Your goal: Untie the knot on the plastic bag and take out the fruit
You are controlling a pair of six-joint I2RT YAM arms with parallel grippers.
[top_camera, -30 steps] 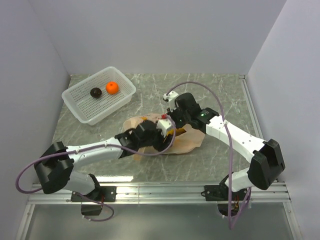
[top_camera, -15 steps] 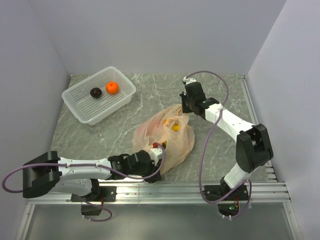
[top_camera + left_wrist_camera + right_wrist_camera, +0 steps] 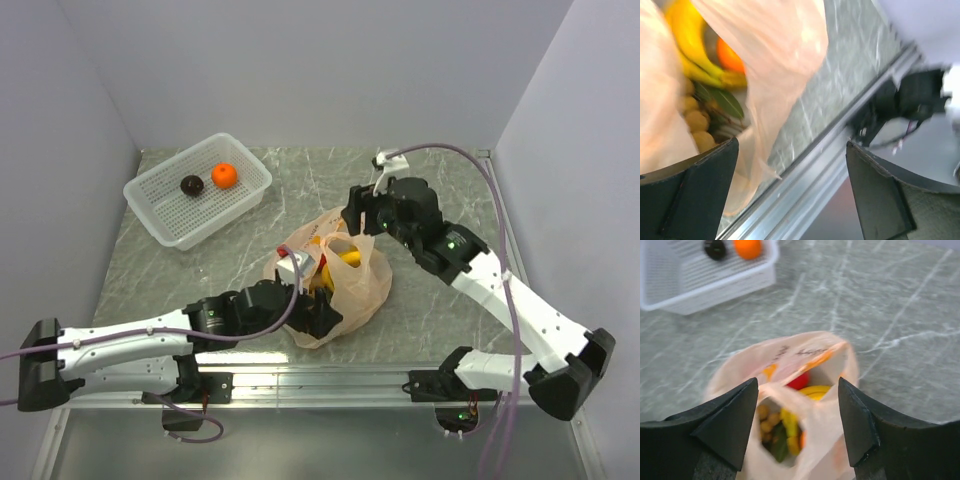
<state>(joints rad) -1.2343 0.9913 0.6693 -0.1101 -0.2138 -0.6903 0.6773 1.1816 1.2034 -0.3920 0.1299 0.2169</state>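
The peach plastic bag point(image 3: 352, 290) stands on the marble table, its mouth gaping upward. No knot shows. Inside lies fruit: yellow bananas point(image 3: 690, 40), an orange persimmon point(image 3: 730, 57), brown balls point(image 3: 695, 120) and a red apple point(image 3: 800, 381). My left gripper point(image 3: 322, 308) sits low against the bag's near side, open; in the left wrist view, the left gripper point(image 3: 791, 145) holds nothing, the bag point(image 3: 775, 45) by its left finger. My right gripper point(image 3: 358, 218) hovers open over the bag's far rim. In the right wrist view, the right gripper point(image 3: 798, 382) straddles the open bag point(image 3: 790, 355) without touching.
A white mesh basket point(image 3: 160, 195) at the back left holds a tangerine point(image 3: 224, 176) and a dark brown fruit point(image 3: 191, 185). The metal rail point(image 3: 320, 375) along the table's near edge runs close in front of the bag. Walls enclose the left, back and right.
The bag lay flat with both grippers on it, then rose upright with its mouth open. Both grippers have opened and released it. The left arm swung back, then returned to the bag's near side.
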